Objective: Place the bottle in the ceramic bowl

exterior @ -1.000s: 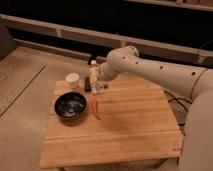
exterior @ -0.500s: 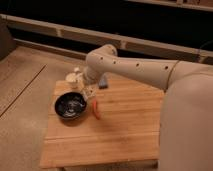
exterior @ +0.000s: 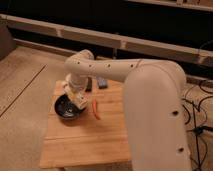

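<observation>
White cylindrical bottle [exterior: 79,102] sits clamped in my gripper [exterior: 75,95], the jaws closed around it. Over the last second I have swung it from the back of the pale wooden table [exterior: 100,142] to just above the right rim of the glossy black ceramic bowl [exterior: 63,109]. The carry looks nearly done. I judge that lowering and release remain.

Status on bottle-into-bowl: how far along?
Done: the small white cylindrical bottle looks gripped and is off the wooden table. In hand: the gripper, shut on it, hangs over the right side of the glossy black ceramic bowl. Left: lower, release, retract.
</observation>
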Action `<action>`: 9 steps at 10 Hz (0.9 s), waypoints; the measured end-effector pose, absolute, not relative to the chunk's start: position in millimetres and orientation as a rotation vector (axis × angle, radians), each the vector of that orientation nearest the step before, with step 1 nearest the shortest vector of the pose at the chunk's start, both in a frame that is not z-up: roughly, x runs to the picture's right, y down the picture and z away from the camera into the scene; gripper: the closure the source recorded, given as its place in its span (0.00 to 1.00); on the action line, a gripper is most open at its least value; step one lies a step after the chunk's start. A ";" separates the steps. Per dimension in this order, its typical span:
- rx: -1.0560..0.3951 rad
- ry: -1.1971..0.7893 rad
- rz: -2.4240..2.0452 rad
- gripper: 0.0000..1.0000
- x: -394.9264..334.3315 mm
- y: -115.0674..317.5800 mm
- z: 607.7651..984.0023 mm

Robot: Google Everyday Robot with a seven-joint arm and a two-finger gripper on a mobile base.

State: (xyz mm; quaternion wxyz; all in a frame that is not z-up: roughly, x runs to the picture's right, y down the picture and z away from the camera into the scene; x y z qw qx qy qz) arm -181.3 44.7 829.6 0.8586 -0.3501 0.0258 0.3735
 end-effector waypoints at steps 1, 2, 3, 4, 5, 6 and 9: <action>-0.762 0.058 0.764 1.00 -190.9 49.9 837.6; -0.787 0.059 0.745 1.00 -200.1 54.7 843.8; -0.806 0.056 0.730 1.00 -206.0 57.9 848.8; -0.832 0.041 0.718 1.00 -212.4 60.3 854.3; -0.855 0.025 0.715 0.99 -215.6 60.9 859.0; -0.877 0.011 0.719 0.93 -214.8 60.2 863.4; -0.931 -0.001 0.738 0.61 -204.8 60.6 874.4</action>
